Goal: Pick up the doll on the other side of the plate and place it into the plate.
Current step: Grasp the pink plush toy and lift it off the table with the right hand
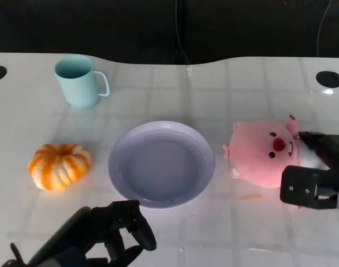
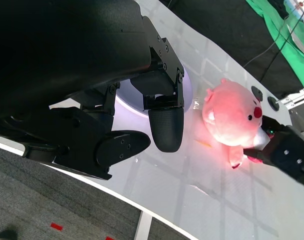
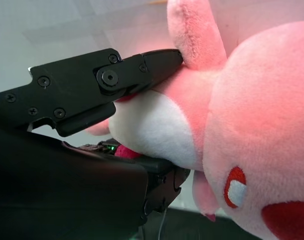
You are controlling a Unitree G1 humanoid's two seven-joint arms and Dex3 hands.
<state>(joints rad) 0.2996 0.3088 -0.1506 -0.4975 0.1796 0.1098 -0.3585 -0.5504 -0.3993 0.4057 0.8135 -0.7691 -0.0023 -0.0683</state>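
The lavender plate (image 1: 161,164) sits on the white table (image 1: 241,233), and everything else is placed around it. The pink doll (image 1: 264,151) lies on the table just to the right of the plate, its face turned up, close to the rim but outside it. The right hand (image 1: 317,167) comes in from the far right of the doll and is closing around its body: in the right wrist view one black finger (image 3: 137,72) presses against the doll's pink side beneath a plush limb, while another part of the hand sits under the white belly (image 3: 152,125), so the doll is between them. The left hand (image 1: 111,231) hovers at the near edge of the plate with its fingers curled inward on nothing; the left wrist view shows a rounded black fingertip (image 2: 165,129) over the plate's rim, apart from the doll. Left of the plate lies an orange-and-white pumpkin toy (image 1: 59,166), and beyond the plate, to its far left, stands a light teal mug (image 1: 79,80), upright.
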